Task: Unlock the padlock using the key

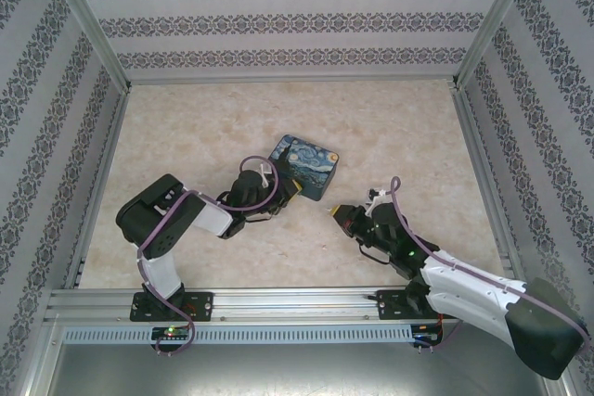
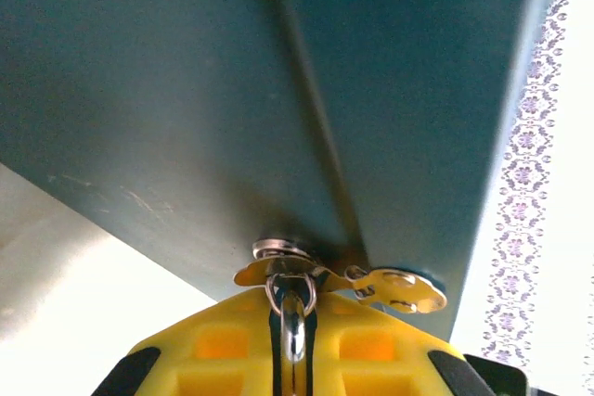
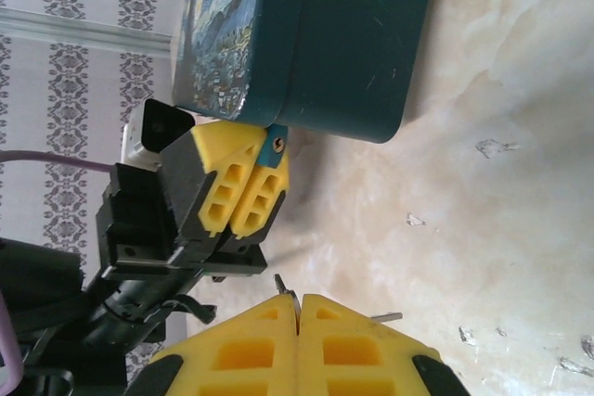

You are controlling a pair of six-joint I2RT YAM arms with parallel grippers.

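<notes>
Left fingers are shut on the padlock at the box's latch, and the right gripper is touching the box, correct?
No. The right gripper is clear of the box, as the top external view shows. The left fingers are shut on the padlock at the latch.

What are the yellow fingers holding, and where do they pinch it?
Left fingers pinch the padlock by its body; right fingers pinch the key, grip spot hidden.

Bright, even light is flooding the pale tabletop (image 1: pixel 390 127), glaring white in the left wrist view; the box (image 2: pixel 186 90) is looming dark and soft, the left gripper (image 2: pixel 292 326) blurring close-up.
</notes>
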